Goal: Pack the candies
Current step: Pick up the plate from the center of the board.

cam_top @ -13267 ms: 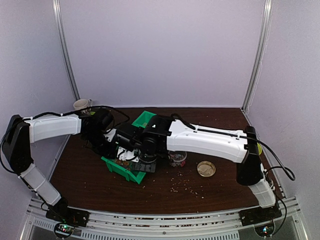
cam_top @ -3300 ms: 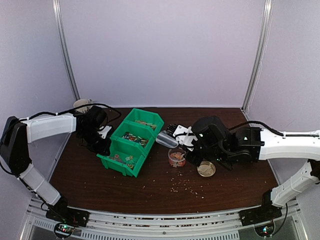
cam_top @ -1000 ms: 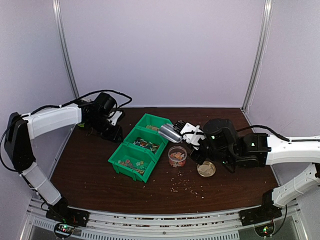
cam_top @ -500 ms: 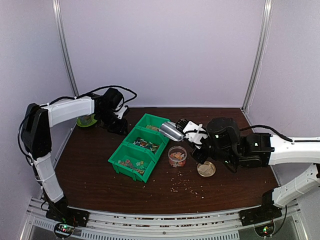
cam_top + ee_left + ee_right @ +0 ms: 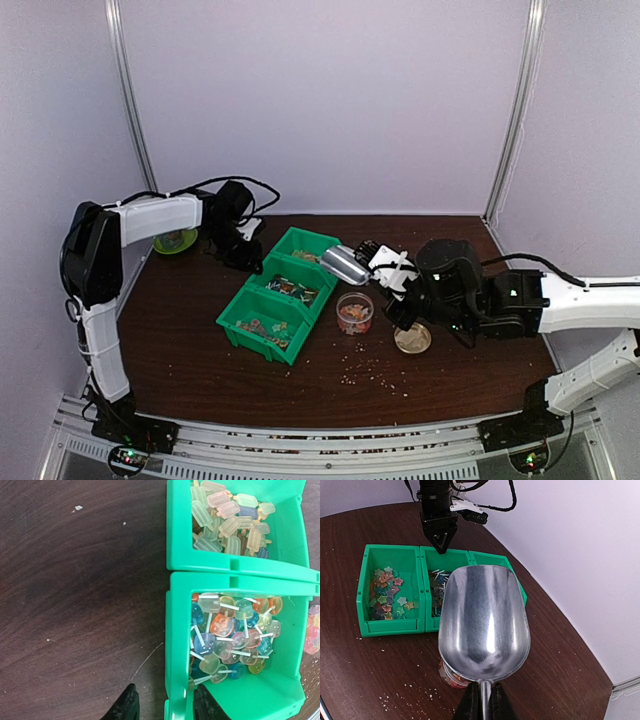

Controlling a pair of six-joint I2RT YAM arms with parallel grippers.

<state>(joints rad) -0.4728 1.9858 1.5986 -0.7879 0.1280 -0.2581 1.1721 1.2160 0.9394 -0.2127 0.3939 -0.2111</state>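
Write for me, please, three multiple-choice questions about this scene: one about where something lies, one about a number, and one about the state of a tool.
1. Where does the gold lid lie?
A. On the table, beside the jar
B. On top of the jar
C. Leaning against the back wall

2. How many compartments does the green bin have?
A. Two
B. Three
C. Five

3. The scoop held in the right gripper is:
A. Heaped full
B. Lying flat on the table
C. Empty

Answers:
1 A: the top view shows the lid flat on the wood, next to the jar.
2 B: the right wrist view shows three sections side by side.
3 C: its metal bowl is bare, with nothing inside.
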